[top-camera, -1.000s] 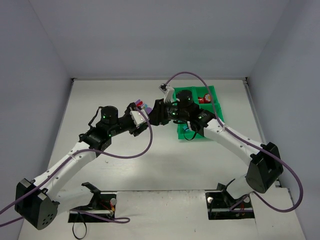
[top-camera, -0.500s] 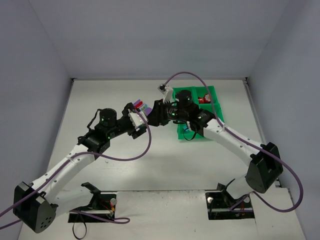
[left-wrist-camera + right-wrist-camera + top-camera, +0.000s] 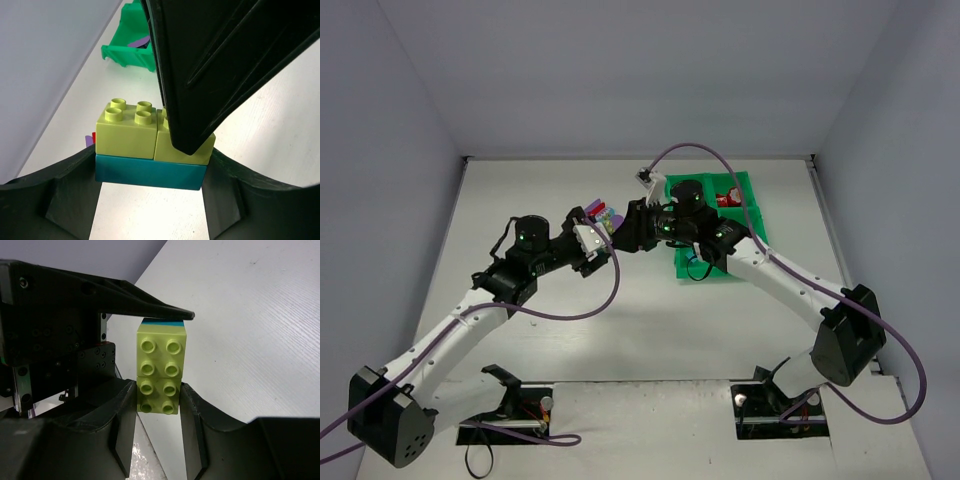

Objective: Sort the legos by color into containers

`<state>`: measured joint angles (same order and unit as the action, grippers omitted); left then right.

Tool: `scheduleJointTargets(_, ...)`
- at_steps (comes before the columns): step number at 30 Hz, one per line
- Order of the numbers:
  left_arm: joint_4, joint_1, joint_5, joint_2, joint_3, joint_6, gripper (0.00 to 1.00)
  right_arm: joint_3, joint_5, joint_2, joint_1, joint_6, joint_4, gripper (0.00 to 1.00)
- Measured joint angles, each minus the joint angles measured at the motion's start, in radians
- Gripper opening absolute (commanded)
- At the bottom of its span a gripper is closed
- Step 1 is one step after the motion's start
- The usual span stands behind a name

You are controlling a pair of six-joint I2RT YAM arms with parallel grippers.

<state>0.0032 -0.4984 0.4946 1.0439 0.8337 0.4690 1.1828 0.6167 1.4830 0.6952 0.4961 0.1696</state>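
A stack of legos hangs between both grippers above the table, left of the green tray point(image 3: 750, 215). My left gripper point(image 3: 152, 172) is closing on the teal brick point(image 3: 150, 170) at the stack's bottom. Two yellow-green bricks point(image 3: 125, 132) sit side by side on it. My right gripper point(image 3: 158, 400) is shut on one yellow-green brick point(image 3: 159, 397), fingers point(image 3: 122, 415) on either side; the other yellow-green brick point(image 3: 160, 352) is free. In the top view the left gripper point(image 3: 595, 238) and right gripper point(image 3: 623, 230) meet. A red lego point(image 3: 728, 198) lies in the tray's far compartment.
Red and purple legos point(image 3: 605, 213) lie on the table just behind the grippers. The tray also shows in the left wrist view point(image 3: 127, 52), with a purple piece inside. The right arm's forearm crosses over the tray's near compartments.
The left arm has shifted slightly left and back. Both grippers stay together on the same brick stack.
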Motion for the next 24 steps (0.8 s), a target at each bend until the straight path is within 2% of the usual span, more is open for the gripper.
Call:
scheduleJointTargets(5,0.003,0.028,0.057,0.012,0.0,-0.008,0.45,0.001,-0.007,0.0,0.0,0.001,-0.001,0.0)
scheduleJointTargets(6,0.004,0.031,0.063,0.013,0.0,-0.009,0.44,0.001,-0.008,0.0,0.0,0.001,-0.001,0.0)
scheduleJointTargets(10,0.007,0.036,0.078,0.016,0.0,-0.009,0.44,0.001,-0.008,0.0,0.0,0.002,-0.002,0.0)
scheduleJointTargets(13,0.011,0.037,0.083,0.02,0.0,-0.009,0.56,0.001,-0.007,0.0,0.0,0.002,-0.002,0.0)
scheduleJointTargets(15,0.012,0.038,0.086,0.022,0.0,-0.008,0.58,0.001,-0.007,0.0,0.0,0.002,-0.003,0.0)
scheduleJointTargets(18,0.011,0.038,0.087,0.022,0.0,-0.007,0.57,0.001,-0.006,0.0,0.0,0.002,-0.005,0.0)
scheduleJointTargets(21,0.01,0.04,0.093,0.024,0.0,0.0,0.46,0.001,-0.006,0.0,0.0,0.002,-0.008,0.0)
scheduleJointTargets(24,0.009,0.04,0.103,0.028,0.0,0.006,0.45,0.001,-0.005,0.0,-0.002,0.002,-0.016,0.0)
